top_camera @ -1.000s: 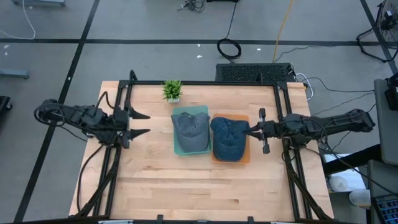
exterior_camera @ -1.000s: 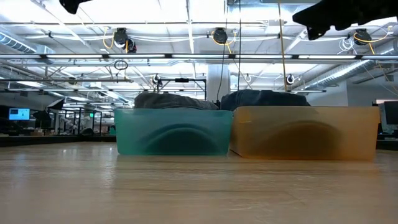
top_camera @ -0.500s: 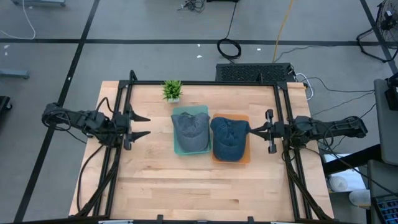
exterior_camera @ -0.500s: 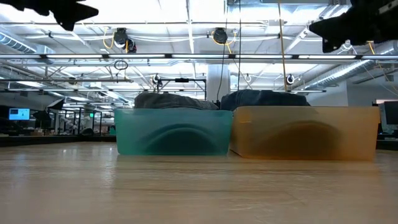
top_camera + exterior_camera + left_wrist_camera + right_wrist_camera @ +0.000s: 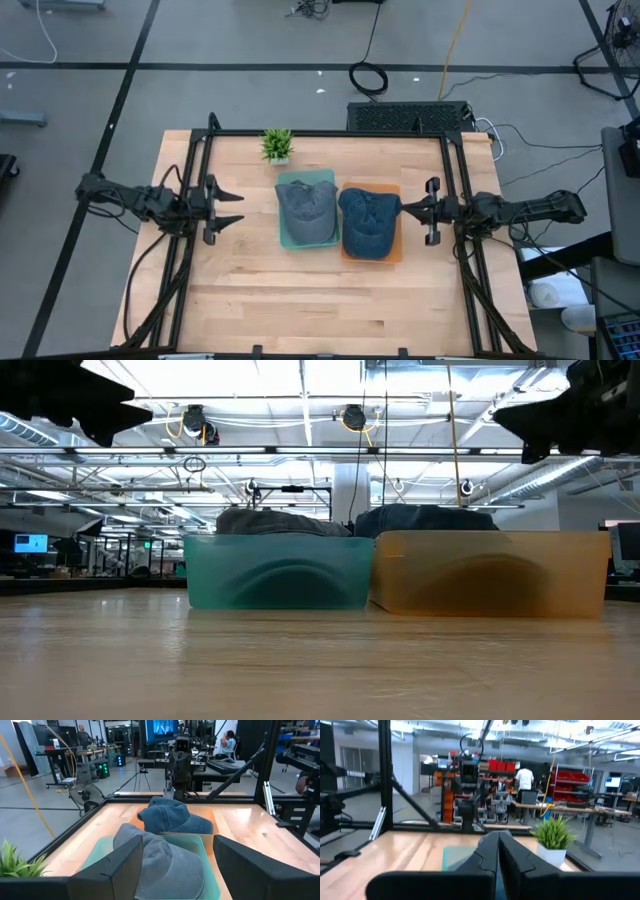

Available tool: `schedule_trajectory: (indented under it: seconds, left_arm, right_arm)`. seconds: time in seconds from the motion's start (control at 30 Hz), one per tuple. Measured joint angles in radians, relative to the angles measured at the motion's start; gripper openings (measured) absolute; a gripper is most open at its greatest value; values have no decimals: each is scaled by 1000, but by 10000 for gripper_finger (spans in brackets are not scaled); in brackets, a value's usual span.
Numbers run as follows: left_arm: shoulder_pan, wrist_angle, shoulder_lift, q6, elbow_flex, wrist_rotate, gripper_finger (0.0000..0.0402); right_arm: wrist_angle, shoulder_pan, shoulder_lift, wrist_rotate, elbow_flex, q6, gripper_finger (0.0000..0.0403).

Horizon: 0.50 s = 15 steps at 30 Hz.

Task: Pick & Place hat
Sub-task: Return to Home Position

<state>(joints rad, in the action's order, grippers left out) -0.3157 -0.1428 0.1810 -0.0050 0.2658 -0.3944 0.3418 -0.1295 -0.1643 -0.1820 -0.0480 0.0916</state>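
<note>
Blue cap (image 5: pixel 368 222): placement looks complete, so the step in hand is judged to be the return to home. Right tool (image 5: pixel 404 208): fingers closed together, holding nothing, raised above the worktop (image 5: pixel 300 300). Left tool (image 5: pixel 232 207): fingers spread open, empty. The next move calls for settling both arms into the home pose, clear of the bin rims. The cap lies crown-up directly ahead of the right tool, filling the orange bin (image 5: pixel 397 190). It is soft, creased fabric. Ahead of the left tool, a grey cap (image 5: pixel 305 210) fills the teal bin (image 5: pixel 300 176).
</note>
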Motion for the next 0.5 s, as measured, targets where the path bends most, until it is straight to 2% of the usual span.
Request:
schedule_trajectory:
  seconds: [0.5]
  left_arm:
    - [0, 53, -117, -30, -139, 0, 250]
  right_arm:
    - [-76, 0, -6, 0, 31, -16, 4]
